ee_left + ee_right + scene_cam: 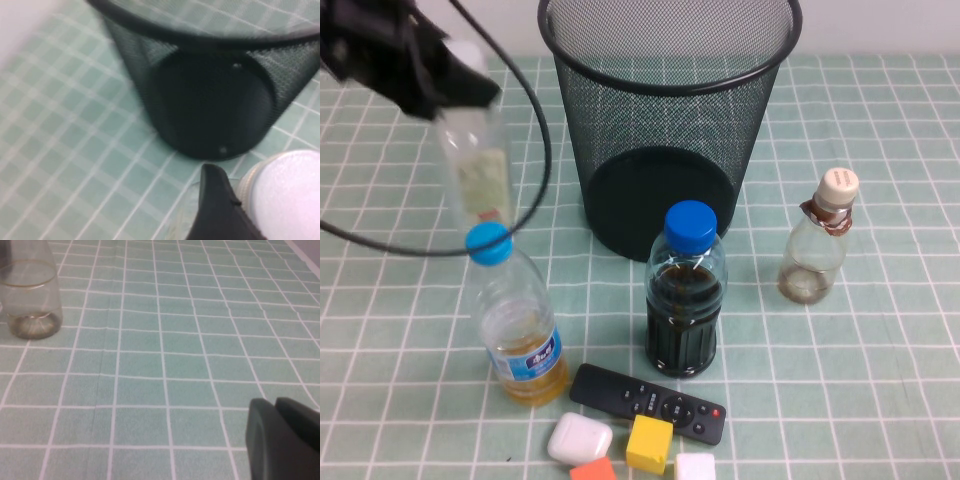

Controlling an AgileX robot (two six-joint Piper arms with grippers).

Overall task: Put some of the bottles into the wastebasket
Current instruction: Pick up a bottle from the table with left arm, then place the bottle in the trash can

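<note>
Wire-mesh wastebasket (pixel 668 120) stands upright at far centre of the bench. Left gripper (pixel 425 70) is at the far-left corner, above the surface, clamped on the white-capped tall clear bottle (pixel 472 165), which hangs cap-up beside the basket, outside it. Short beige-capped bottle (pixel 818 240) stands upright toward the right edge. Right gripper (pixel 280 440) is low over bare cloth near it; its finger state cannot be told.

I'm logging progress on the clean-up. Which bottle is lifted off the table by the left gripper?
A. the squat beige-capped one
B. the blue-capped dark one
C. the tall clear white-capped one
C: the left gripper grips the tall clear bottle by its cap end, left of the wastebasket; the right gripper is low over the table, away from it.
</note>
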